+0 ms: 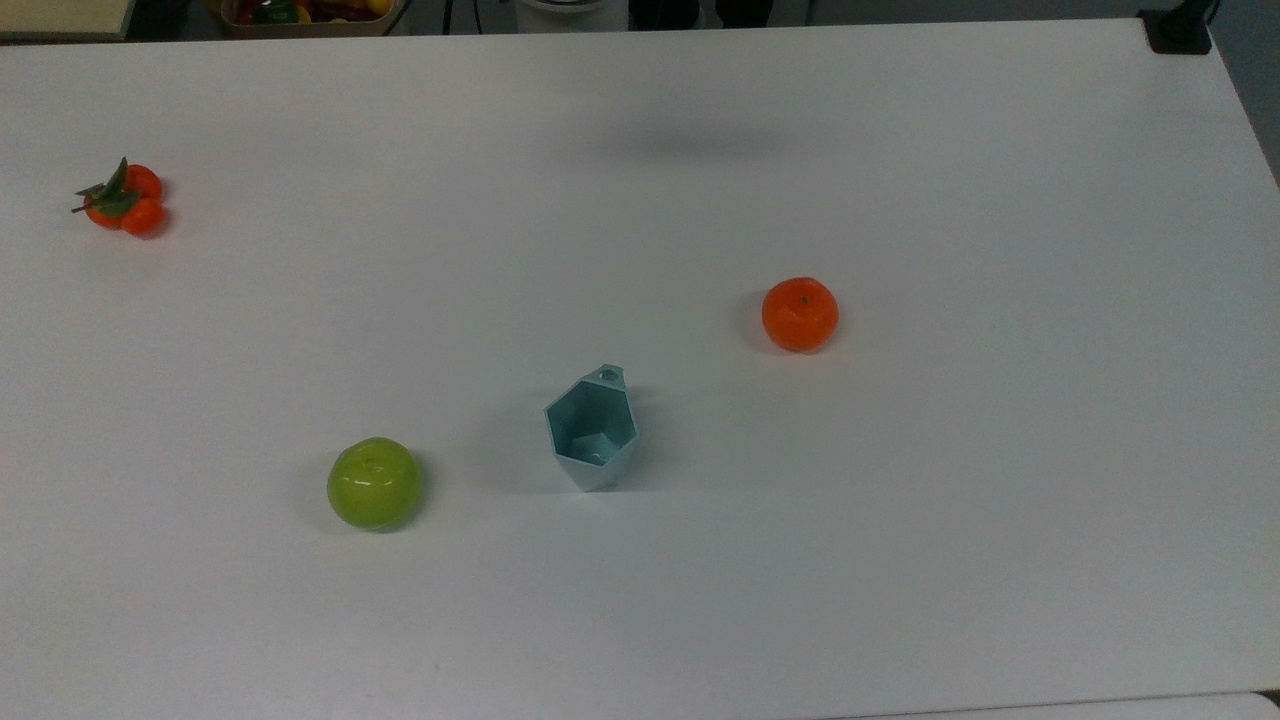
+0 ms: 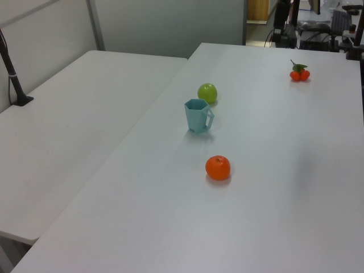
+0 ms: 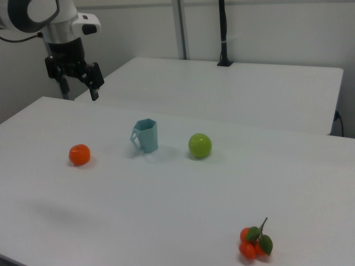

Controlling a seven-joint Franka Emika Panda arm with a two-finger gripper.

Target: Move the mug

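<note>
Mug first: the small pale teal-blue faceted mug [image 1: 592,432] with its hexagonal rim is standing upright on the white counter [image 1: 900,500], long axis vertical, mouth facing up, body narrowing toward the base. Its small holed tab is pointing toward the counter's far edge in the top view, toward the left view's right, and toward the right view's left. It is sitting roughly mid-counter, somewhat nearer the top view's near edge than the far one.

A glossy green apple [image 1: 374,483] is lying near the mug on the top view's left, and a round orange fruit [image 1: 800,314] is lying near it on the top view's right, a little farther toward the far edge; neither is touching the mug. A cluster of small red-orange fruits with green leaves [image 1: 122,198] is resting well apart, close to the top view's left edge.

In the right view, the black claw [image 3: 81,86] is hanging in the air above the counter's far left corner, fingers spread apart, gripping nothing and touching nothing, well away from the mug.
</note>
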